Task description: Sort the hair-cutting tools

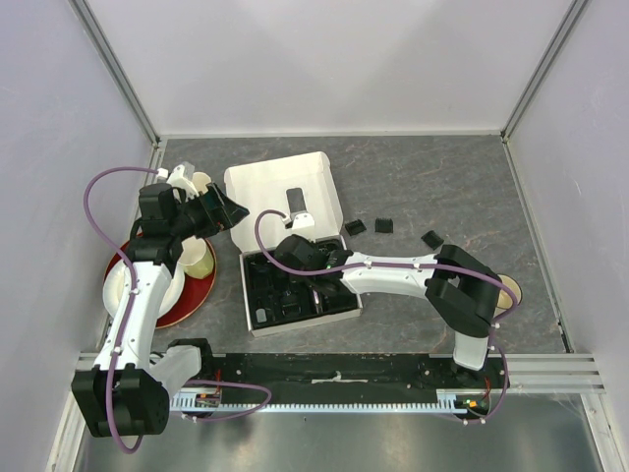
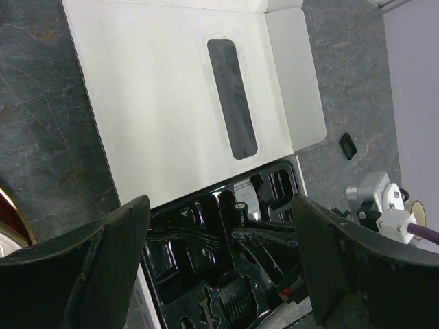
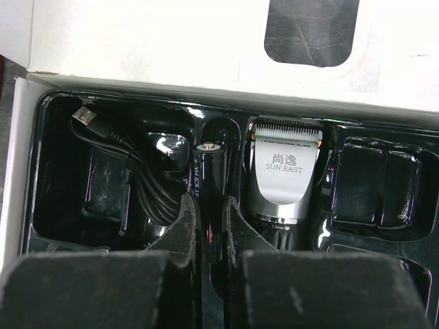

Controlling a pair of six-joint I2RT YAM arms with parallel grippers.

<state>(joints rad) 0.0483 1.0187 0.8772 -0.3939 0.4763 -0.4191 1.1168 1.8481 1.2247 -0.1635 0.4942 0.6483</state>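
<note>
- Grey marbled table [image 1: 442,177] carries it all, and we see the white cardboard box [image 1: 270,192] lying open in the middle, its lid folded back flat.
- Just in front of the lid sits the black tray [image 3: 374,185], split into moulded compartments.
- We find the left gripper [image 2: 221,212] hovering by the left edge of the lid, jaws spread wide and nothing between them.
- We catch the right gripper [image 3: 211,209] reaching down into the tray, jaws shut, at the slim black stick [image 3: 209,164] that lies in its narrow slot.
- Right beside that slot we spot the clipper [image 3: 282,175], silver head up towards the lid, resting in its own compartment.
- In the far left compartment we see a coiled black cable [image 3: 130,178].
- Out on the table, to the right of the box, we count three small comb guards: two [image 1: 355,226] [image 1: 384,225] near each other, and a third [image 1: 432,238] further right.
</note>
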